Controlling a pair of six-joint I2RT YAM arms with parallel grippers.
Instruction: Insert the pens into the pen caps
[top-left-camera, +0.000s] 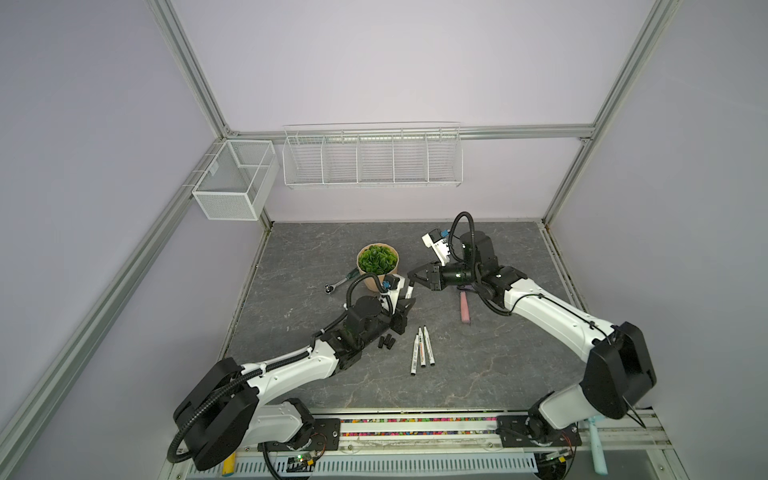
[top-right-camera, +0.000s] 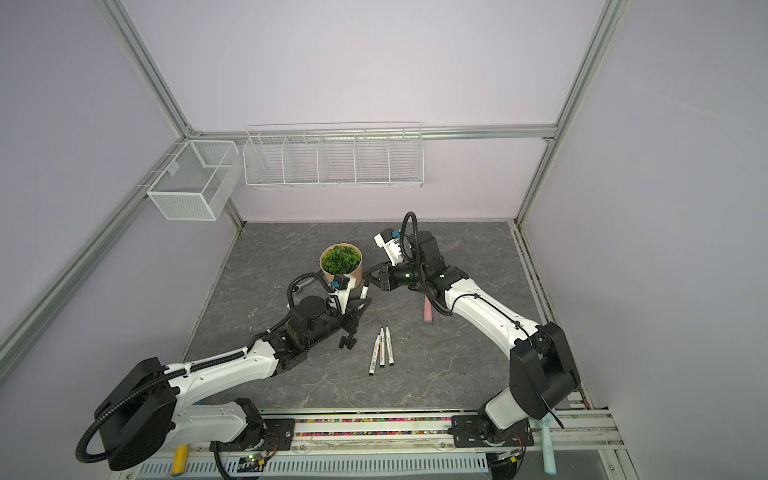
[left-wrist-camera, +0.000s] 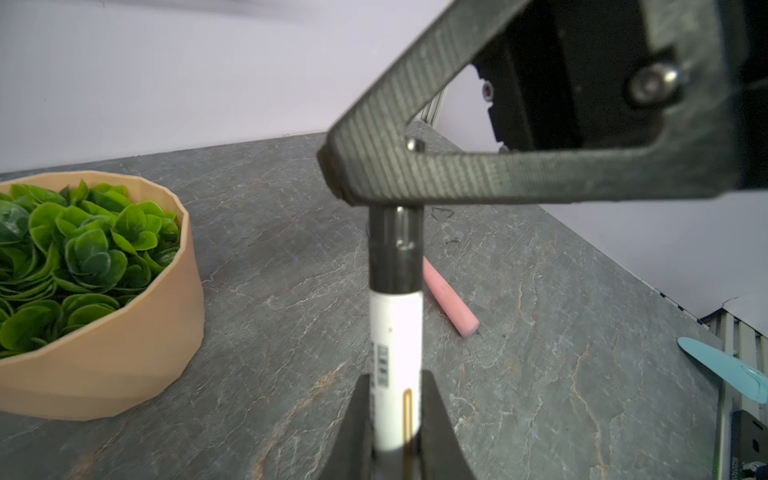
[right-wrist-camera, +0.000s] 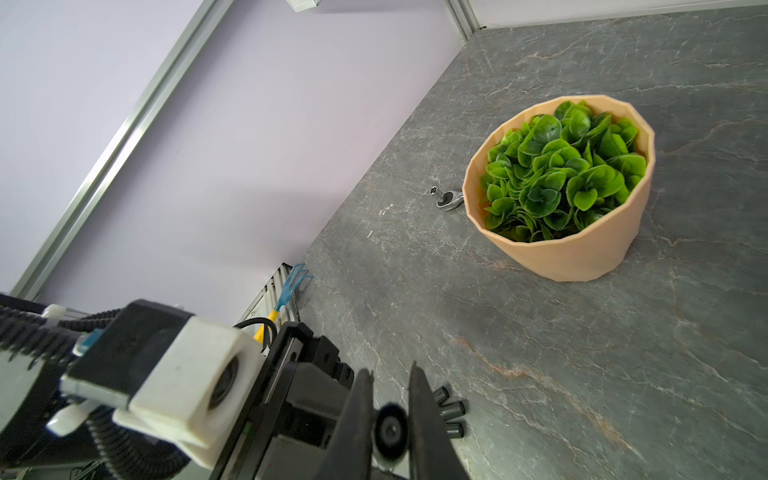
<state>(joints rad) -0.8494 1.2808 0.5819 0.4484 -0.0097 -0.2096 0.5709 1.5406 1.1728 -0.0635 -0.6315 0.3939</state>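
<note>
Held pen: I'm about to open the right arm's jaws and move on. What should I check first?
1. Left gripper, jaws shut on the held pen: ok.
2. Right gripper, jaws shut on the cap: ok.
3. Cap in line with the pen's barrel, seen in the left wrist view: ok.
4. Cap pushed fully home: cannot tell. No gap shows at the joint, but how deep it sits is hidden.
5. Plant pot standing apart from the held pen: ok.
6. Three loose pens and three loose caps waiting on the table: ok.
</note>
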